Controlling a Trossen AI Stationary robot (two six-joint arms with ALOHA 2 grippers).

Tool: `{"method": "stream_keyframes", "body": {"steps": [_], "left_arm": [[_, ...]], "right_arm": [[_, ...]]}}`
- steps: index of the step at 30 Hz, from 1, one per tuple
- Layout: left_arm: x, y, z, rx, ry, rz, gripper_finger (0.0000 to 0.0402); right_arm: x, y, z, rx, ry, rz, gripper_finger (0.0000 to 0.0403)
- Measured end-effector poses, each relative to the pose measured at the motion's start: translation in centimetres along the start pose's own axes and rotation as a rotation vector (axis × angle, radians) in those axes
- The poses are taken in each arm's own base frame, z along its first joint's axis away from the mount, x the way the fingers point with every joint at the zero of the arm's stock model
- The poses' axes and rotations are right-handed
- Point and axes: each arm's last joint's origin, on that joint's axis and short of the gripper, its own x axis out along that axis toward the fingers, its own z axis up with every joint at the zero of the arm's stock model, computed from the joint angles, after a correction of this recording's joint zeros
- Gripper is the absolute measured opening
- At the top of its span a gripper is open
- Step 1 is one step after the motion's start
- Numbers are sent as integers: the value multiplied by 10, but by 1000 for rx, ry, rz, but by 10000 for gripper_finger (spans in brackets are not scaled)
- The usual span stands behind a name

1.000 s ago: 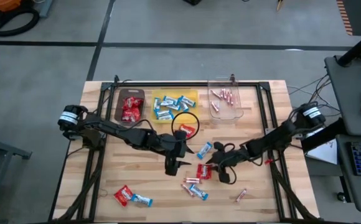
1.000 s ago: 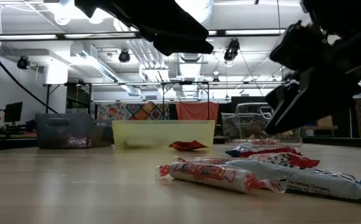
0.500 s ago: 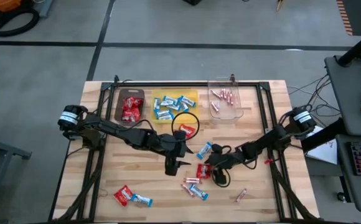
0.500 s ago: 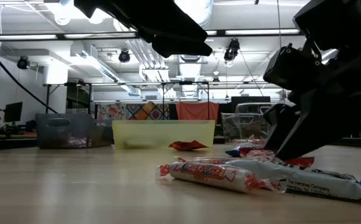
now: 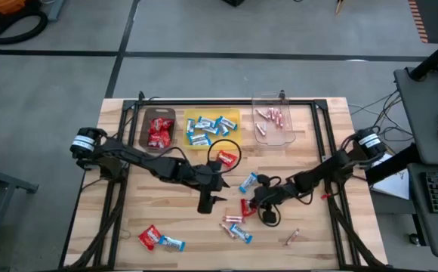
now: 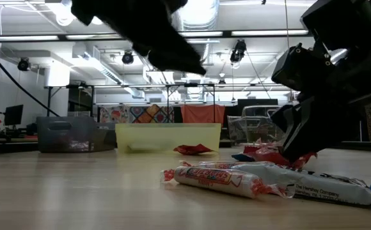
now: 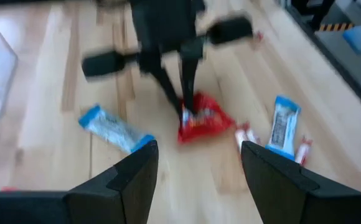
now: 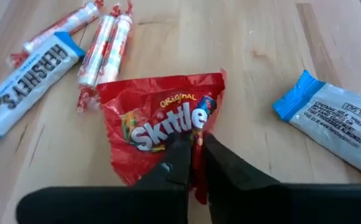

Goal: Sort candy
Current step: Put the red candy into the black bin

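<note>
Two arms meet over the middle of the wooden table (image 5: 166, 219). Well forward and right of the yellow bin (image 5: 212, 126), the right gripper (image 8: 196, 163) pinches a red packet (image 8: 162, 134) (its wrapper edge sits between the fingers) lying on the wood. Near it, to its left, the left gripper (image 7: 196, 167) hovers with fingers half open. Blue-and-white bars (image 8: 337, 122) and pink sticks (image 8: 103, 42) lie around the packet.

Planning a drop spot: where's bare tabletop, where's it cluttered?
Bare wood: the corner right of the clear bin, and the strip in front of the left gripper. Crowded: middle, where the right pincer grips a Skittles packet among blue-and-white bars.
</note>
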Motion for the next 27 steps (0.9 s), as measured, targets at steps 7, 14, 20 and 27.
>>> {"method": "stream_keyframes", "body": {"steps": [7,14,20,27], "left_arm": [[4,1,-26,-130,-83,-6,212],[2,5,-34,-254,-256,99,212],[0,9,-34,-301,-299,214,212],[-1,10,-24,-277,-334,258,175]], "right_arm": [[-21,-3,27,-140,-138,-124,17],[-37,0,70,-440,-266,-431,16],[-37,5,92,-615,-265,-546,15],[-37,6,102,-661,-271,-563,16]]}}
